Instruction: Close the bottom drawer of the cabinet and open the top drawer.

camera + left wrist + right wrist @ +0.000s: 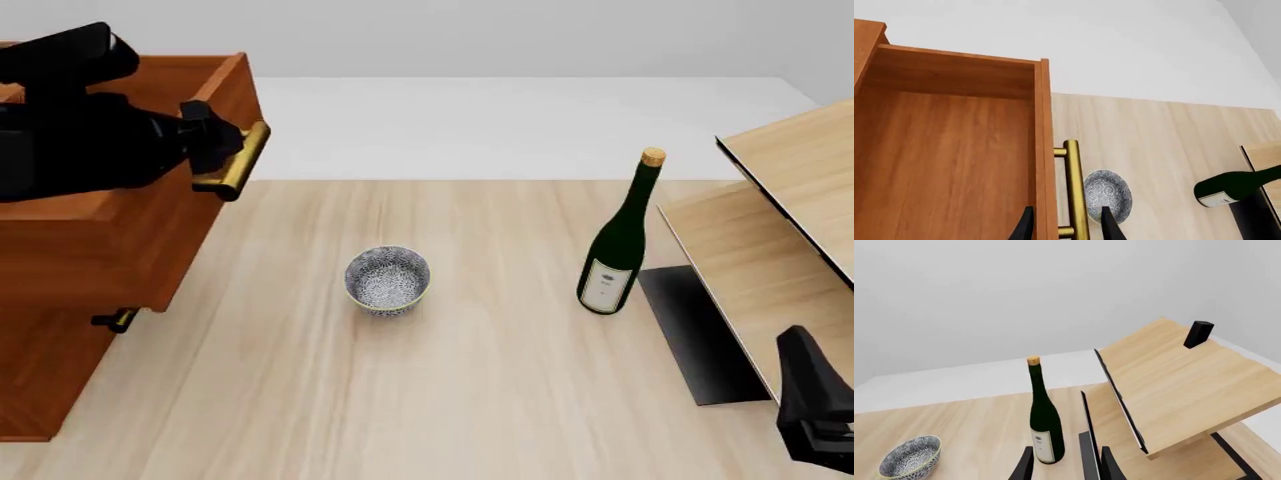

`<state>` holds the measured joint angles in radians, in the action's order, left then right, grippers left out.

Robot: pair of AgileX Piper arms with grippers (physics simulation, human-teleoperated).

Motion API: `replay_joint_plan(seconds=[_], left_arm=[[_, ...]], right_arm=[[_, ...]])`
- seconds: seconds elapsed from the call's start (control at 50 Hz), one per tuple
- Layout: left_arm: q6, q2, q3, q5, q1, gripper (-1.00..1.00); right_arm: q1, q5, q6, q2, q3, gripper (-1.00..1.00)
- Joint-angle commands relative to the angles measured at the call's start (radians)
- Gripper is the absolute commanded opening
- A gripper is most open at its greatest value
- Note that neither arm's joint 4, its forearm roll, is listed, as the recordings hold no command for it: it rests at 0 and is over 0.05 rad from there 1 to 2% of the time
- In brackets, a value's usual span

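**A:** Where does the top drawer (120, 215) stand?

**B:** Pulled well out of the cabinet (47, 370), at the left of the table (494, 390) in the front view. Its open box juts toward the middle of the table. The left wrist view looks down into it: bare wood floor and walls, nothing lying inside that I can see.

**A:** And the left gripper (214, 145)?

**B:** At the drawer's brass handle (1075, 192). In the wrist view one dark finger (1022, 227) shows on the drawer-front side of the bar and the other beyond it, so the bar sits between them. Whether they actually pinch it I cannot tell.

**A:** The bottom drawer?

**B:** Hidden under the pulled-out top one. Only a small dark bar end (118, 320) peeks out below its front; which drawer that belongs to is unclear.

**A:** What else is on the table?

**B:** A blue-patterned bowl (387, 281) near the middle, upright, and it looks empty. To its right a green wine bottle (617, 250) stands upright with a cork and a pale label, well apart from the bowl. Farther right is pale light-wood furniture (781, 230) with tilted panels and a dark base.

**A:** The right gripper (1064, 465)?

**B:** Low at the right edge, near that pale furniture, well apart from the cabinet. Its fingers stand apart with nothing gripped; the bottle shows beyond them.
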<state>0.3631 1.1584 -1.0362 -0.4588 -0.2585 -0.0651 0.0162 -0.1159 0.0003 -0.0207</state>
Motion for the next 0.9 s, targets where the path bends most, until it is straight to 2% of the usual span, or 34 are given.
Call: replay_joint_plan(seconds=[0.02, 0.9], left_arm=[[-0.053, 0.038, 0.051, 0.025, -0.055, 1.00], [0.000, 0.061, 0.054, 0.079, -0.145, 1.00]], right_arm=[[-0.001, -0.001, 0.001, 0.000, -0.001, 1.00], [-0.003, 0.000, 0.000, 0.000, 0.000, 1.00]])
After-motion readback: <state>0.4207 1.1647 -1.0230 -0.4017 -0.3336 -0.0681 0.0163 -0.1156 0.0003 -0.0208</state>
